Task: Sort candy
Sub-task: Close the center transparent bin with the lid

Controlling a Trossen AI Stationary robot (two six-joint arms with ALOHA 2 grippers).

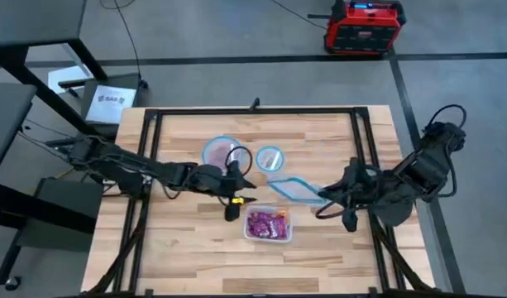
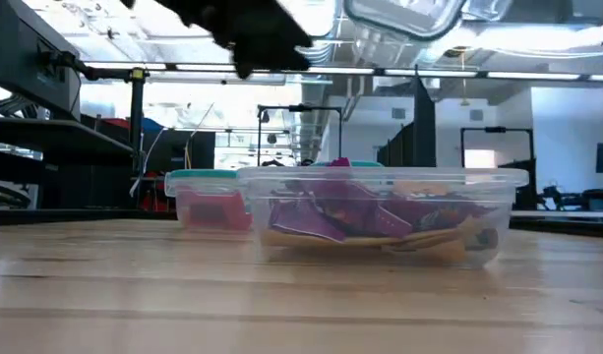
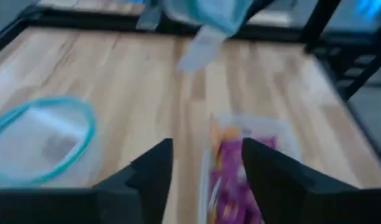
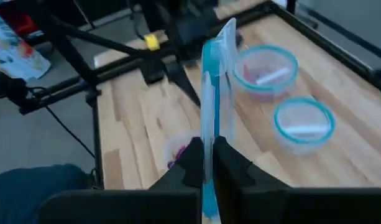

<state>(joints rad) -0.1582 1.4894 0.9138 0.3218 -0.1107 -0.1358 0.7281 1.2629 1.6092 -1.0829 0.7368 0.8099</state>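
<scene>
A clear rectangular container holds purple and orange candy near the table's middle front. Two blue-rimmed round containers stand behind it; red candy shows in one and a pale streak of light on each lid. My right gripper is shut on a clear blue-rimmed rectangular lid, held in the air to the right of and above the candy container. My left gripper is open with nothing between its fingers, hovering over the container's left edge. My right gripper pinches the lid's blue rim at one edge between its two fingers. The fingers come roughly level from the table's right side. The lid is lifted clear of the table and sticks out beyond the fingers toward the table's left, seen edge-on in the wrist view.
A black frame runs around the wooden tabletop. Bare wood lies to the left of and in front of the candy container. A red and black box stands on the floor beyond the table.
</scene>
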